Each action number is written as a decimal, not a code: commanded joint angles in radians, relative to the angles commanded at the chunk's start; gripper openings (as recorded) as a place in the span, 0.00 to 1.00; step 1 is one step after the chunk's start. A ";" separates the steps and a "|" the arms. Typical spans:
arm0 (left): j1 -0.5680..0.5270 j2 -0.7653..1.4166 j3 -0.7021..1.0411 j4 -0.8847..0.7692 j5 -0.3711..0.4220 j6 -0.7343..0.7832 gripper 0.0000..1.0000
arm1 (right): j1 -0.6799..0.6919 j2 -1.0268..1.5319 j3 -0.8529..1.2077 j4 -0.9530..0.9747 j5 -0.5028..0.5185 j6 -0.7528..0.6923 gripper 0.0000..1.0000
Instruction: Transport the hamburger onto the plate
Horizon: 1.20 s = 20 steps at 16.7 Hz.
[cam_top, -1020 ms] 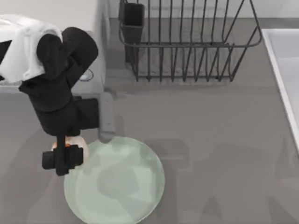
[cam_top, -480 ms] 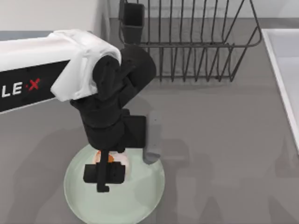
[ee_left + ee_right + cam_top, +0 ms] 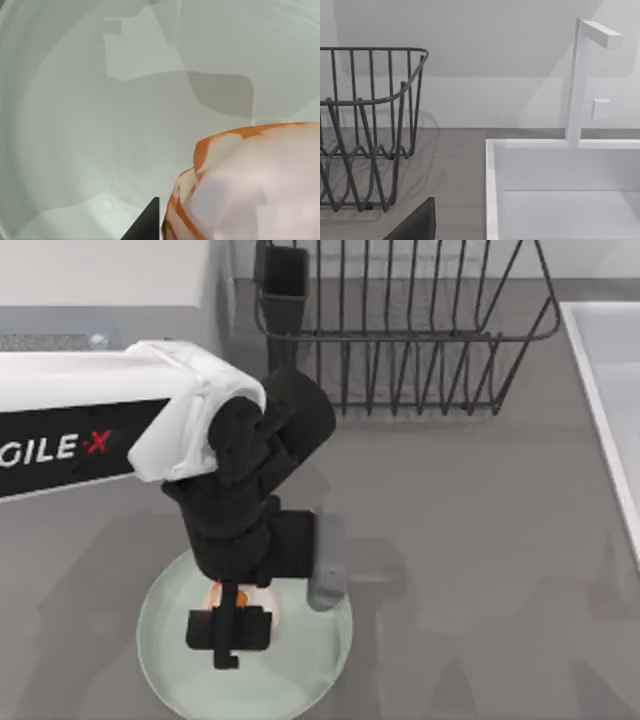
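Note:
The pale mint-green plate (image 3: 310,665) lies at the front left of the table. My left gripper (image 3: 230,632) hangs over the plate's middle, pointing down, shut on the hamburger (image 3: 241,597). Cream bun and an orange edge peek out from under the wrist. In the left wrist view the hamburger (image 3: 250,185) sits close up just above the glossy plate (image 3: 100,125), with a dark fingertip (image 3: 148,224) beside it. I cannot tell whether the bun touches the plate. My right arm is parked off the table's right side; a dark part of its gripper (image 3: 415,225) shows in its wrist view.
A dark wire dish rack (image 3: 400,330) stands at the back with a dark cup holder (image 3: 285,280) on its left end. A white sink (image 3: 610,390) runs along the right edge, with a white faucet (image 3: 580,80). A white counter block (image 3: 100,270) sits back left.
My left gripper carried the hamburger rightward from the plate's left edge to over its middle. In the last half second it shifted only slightly toward the front.

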 joint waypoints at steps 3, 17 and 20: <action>-0.001 0.018 -0.034 0.060 -0.002 0.001 0.00 | 0.000 0.000 0.000 0.000 0.000 0.000 1.00; 0.000 0.017 -0.039 0.071 -0.004 -0.001 0.68 | 0.000 0.000 0.000 0.000 0.000 0.000 1.00; 0.000 0.017 -0.039 0.071 -0.004 -0.001 0.90 | 0.000 0.000 0.000 0.000 0.000 0.000 1.00</action>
